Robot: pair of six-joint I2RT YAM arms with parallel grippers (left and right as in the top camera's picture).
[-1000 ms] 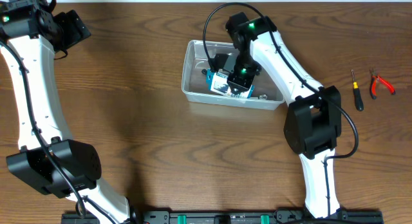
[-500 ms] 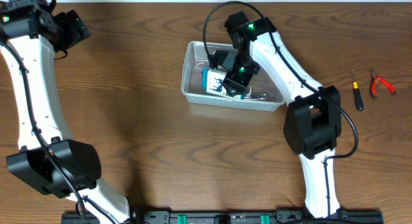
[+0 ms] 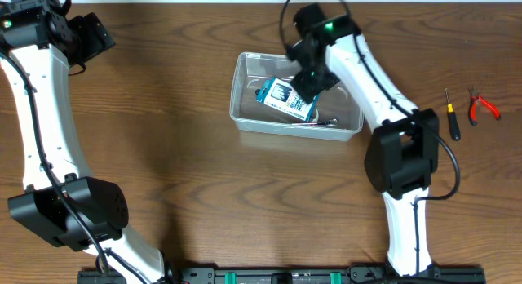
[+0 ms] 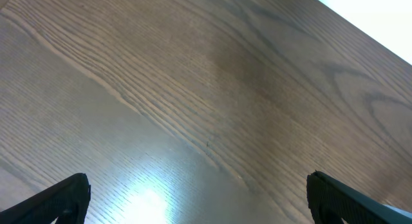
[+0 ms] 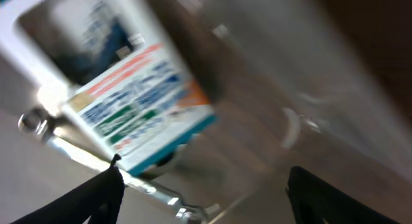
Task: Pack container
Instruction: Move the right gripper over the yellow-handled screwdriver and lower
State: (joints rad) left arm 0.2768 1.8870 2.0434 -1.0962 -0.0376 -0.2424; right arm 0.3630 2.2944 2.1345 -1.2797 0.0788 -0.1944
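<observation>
Tub spot: we see the clear tub (image 3: 237, 95) on the table (image 3: 179, 161), near the mid, a bit to the far side.
Tub long side: it runs left to right in the top cam.
In the tub: a blue & white pack (image 3: 287, 99) lies flat. A thin silver wrench (image 3: 325, 122) lies by the near wall, just beside the pack.
R grip: the R grip (image 3: 312, 78) hangs over the far right part of the tub, so the tub is straight below it. It is wide open & holds nothing.
L grip: the L grip (image 3: 91, 35) is at the far left, well apart from the tub. It is wide open too & holds nothing.
Nearer arm: the R arm, by a lot.
Not packed yet: a screwdriver (image 3: 451, 114) & red pliers (image 3: 483, 107) lie on the table, well to the right of the tub. The screwdriver's long side runs far to near.
Next move (our guess): the R grip goes up out of the tub, then right for a tool. It must clear the tub's right wall on the way.
Top cam only: we see both arms, the whole tub & the 2 tools outside it.
R wrist cam only: we see the gap between its fingers (image 5: 90, 198) w/ nothing in it. The pack & wrench show up close, but too blurry to read.
L wrist cam only: we see its fingers (image 4: 51, 201) far apart, w/ just bare wood below.
</observation>
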